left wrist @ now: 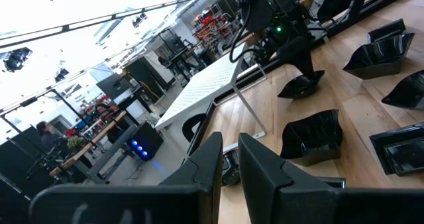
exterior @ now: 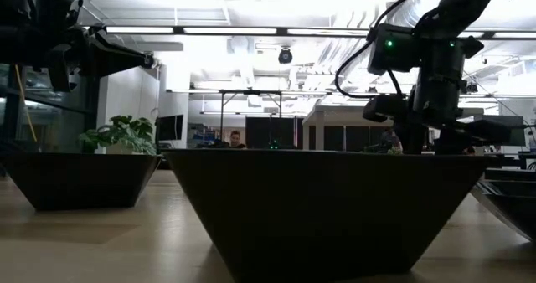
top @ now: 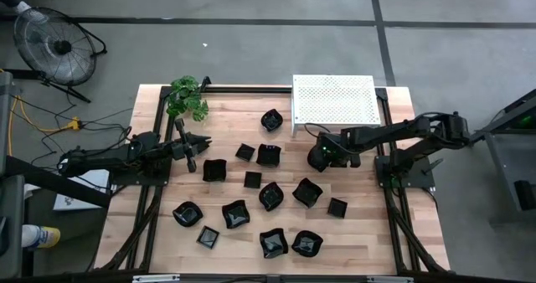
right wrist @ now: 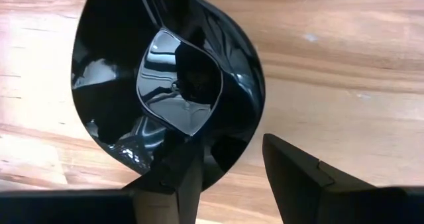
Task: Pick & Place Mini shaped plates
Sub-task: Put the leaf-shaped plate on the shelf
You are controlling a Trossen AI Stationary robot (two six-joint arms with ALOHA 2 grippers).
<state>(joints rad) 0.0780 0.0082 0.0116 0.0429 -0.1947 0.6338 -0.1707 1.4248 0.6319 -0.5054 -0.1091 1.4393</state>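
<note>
Several glossy black mini shaped plates lie scattered on the wooden table (top: 368, 233), among them a rounded one (top: 271, 120) and a square one (top: 268, 155). My right gripper (top: 322, 155) points down, open, at a leaf-shaped plate (right wrist: 179, 85) near the table's middle right. One finger (right wrist: 175, 177) stands over the plate's inside; the other (right wrist: 298, 171) stands outside its rim. My left gripper (top: 199, 145) waits level at the left, above the table, with a narrow gap between its fingers (left wrist: 230, 151) and nothing in it. My right gripper comes at the leaf-shaped plate from above, and the plate's rim (right wrist: 238, 141) lies between its two fingers. Whether either finger touches the plate I cannot tell. The plate rests flat on the table.
A white perforated rack (top: 335, 99) stands at the far edge, just behind my right gripper. A potted plant (top: 186, 97) sits at the far left corner. A black frame (top: 387, 115) borders the table. More plates (top: 307, 192) lie close on the near side.
</note>
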